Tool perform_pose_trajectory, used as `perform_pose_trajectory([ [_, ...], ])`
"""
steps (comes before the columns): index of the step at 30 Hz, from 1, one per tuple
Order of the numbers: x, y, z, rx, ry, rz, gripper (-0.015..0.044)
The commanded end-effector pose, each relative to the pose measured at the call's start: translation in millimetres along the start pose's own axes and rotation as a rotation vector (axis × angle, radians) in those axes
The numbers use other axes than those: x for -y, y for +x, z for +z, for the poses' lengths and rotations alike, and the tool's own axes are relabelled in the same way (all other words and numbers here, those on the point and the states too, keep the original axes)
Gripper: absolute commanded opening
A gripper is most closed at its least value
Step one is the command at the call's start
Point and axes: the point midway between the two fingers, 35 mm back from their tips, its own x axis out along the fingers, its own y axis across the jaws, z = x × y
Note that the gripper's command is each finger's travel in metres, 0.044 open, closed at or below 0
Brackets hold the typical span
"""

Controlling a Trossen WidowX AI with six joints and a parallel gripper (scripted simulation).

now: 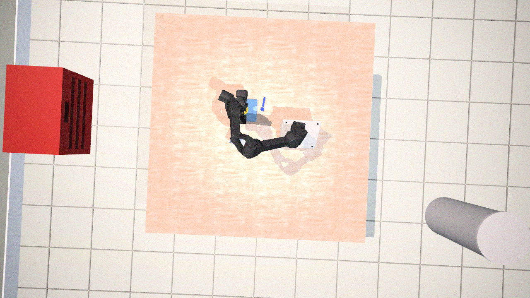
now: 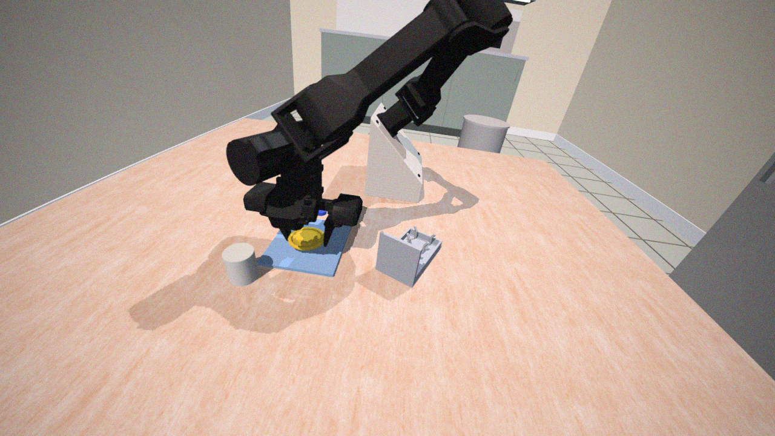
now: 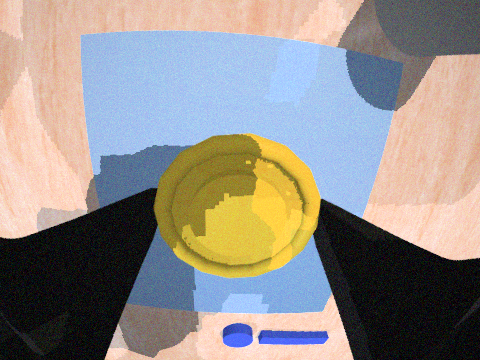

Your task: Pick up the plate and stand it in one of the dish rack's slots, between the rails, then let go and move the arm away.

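Cup [image 2: 239, 266] [image 3: 430, 25]: near left; you get only its cut-off dark side in the wrist view, and cannot make it out from above.
Rack [image 2: 398, 259] [image 1: 242, 141]: near right, its prongs visible to you in the exterior view; mostly under the arm from above.
Mat [image 2: 314, 263] [image 1: 251, 104] [image 3: 175, 85]: blue, partly hidden by the gripper.
Plate [image 2: 306, 238] [image 1: 246, 109] [image 3: 235, 220]: yellow, flat over the mat, outside the rack; only a sliver shows from above.
Gripper [image 2: 306, 240] [image 1: 242, 111] [image 3: 238, 203]: well open, a finger at each side of the plate's rim; you cannot tell whether it grips.
Spoon [image 2: 321, 212] [image 1: 263, 102] [image 3: 293, 337]: blue, beyond the mat, handle hidden in the exterior view.
Red cabinet [image 1: 33, 111]: top view only.
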Motion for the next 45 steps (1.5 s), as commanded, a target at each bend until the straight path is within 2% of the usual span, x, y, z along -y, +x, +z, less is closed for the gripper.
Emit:
perform_pose_trajectory([
  [1,0,0,0,0.0,0.006,0.002,0.0238],
  [10,9,-48,10,0.014,-0.006,-0.031,0.0002],
  [20,11,-114,11,0.006,0.002,-0.025,0.0],
  [32,12,-170,11,0.0,0.007,-0.008,0.0],
  [38,9,-174,11,0.0,0.029,-0.008,0.0],
  [45,-23,-179,11,0.003,0.264,-0.012,0.0],
])
